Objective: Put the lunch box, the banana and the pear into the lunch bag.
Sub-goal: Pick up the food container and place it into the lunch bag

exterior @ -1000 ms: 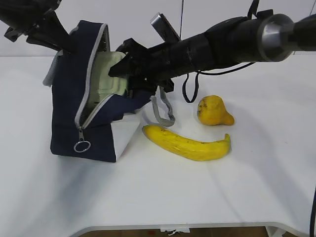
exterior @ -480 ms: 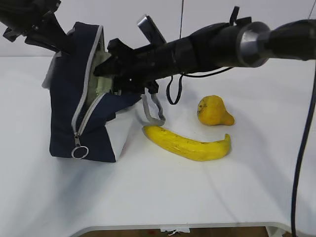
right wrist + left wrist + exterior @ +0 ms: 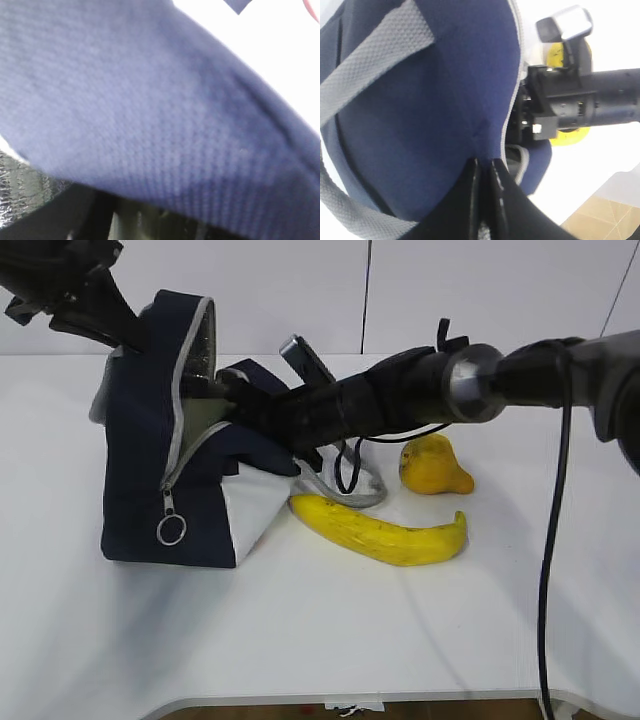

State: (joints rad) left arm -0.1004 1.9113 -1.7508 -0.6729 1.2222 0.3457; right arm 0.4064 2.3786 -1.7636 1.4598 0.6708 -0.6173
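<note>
White table [image 3: 300, 640] carries lunch bag [image 3: 135, 500], banana [image 3: 380, 530], pear [image 3: 432, 465].

Gaping navy lunch bag [image 3: 150, 490] at left, speckled banana [image 3: 385, 532] beside it, squat pear [image 3: 433, 466] behind.

Matte black tubular right arm [image 3: 400, 395], silver joint collar, looping black cables.

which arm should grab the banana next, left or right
Right, probably. The left gripper is pinching the lunch bag flap to hold it open, so it looks tied up. The right arm reaches into the bag mouth, and the banana lies just below it on its side.
</note>
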